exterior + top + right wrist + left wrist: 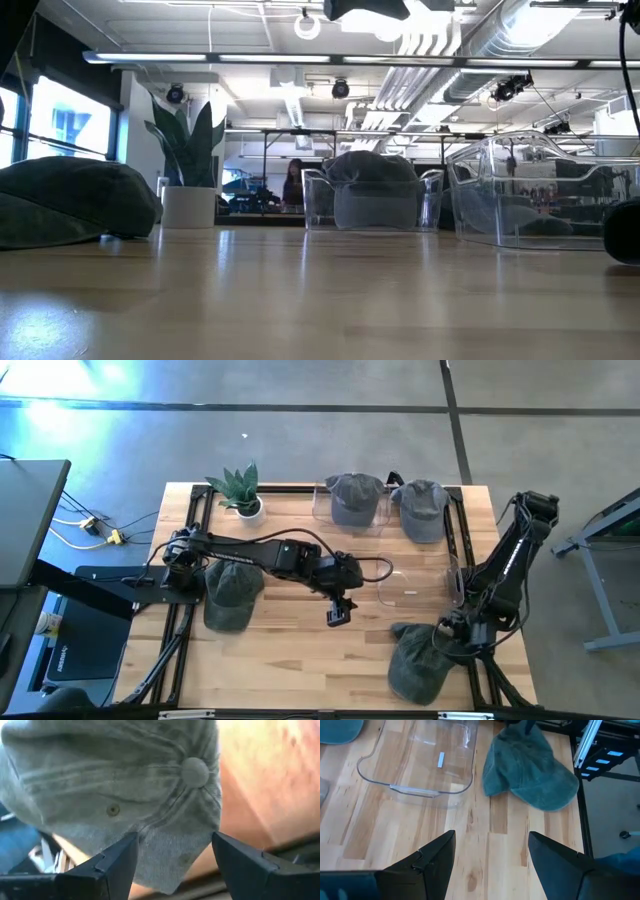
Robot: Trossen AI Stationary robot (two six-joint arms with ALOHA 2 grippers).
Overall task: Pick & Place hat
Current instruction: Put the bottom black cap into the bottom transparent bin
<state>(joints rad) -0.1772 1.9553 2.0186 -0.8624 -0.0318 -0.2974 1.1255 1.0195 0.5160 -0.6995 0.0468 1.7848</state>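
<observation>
A grey-green cap (418, 660) lies flat on the table's near right part; its crown with the top button (195, 771) fills the right wrist view. My right gripper (174, 840) is open right above that cap (125, 780), a finger on either side of the crown's rear. My left gripper (338, 615) hangs open over the bare middle of the table (491, 837), with the same cap (530, 767) and an empty clear bin (420, 760) ahead of it. A second cap (232, 592) lies at the left. My right gripper comes at the cap's crown (165, 835) from above with open fingers. I cannot tell whether the fingertips touch the cloth. The cap lies on the table.
One clear bin holding a cap (355, 498) (422, 510), and another cap outside it, sit along the far edge beside a potted plant (240, 492). The empty clear bin (410, 585) sits at middle right. A black frame rail (170, 645) borders the table. Bare wood lies at the near middle.
</observation>
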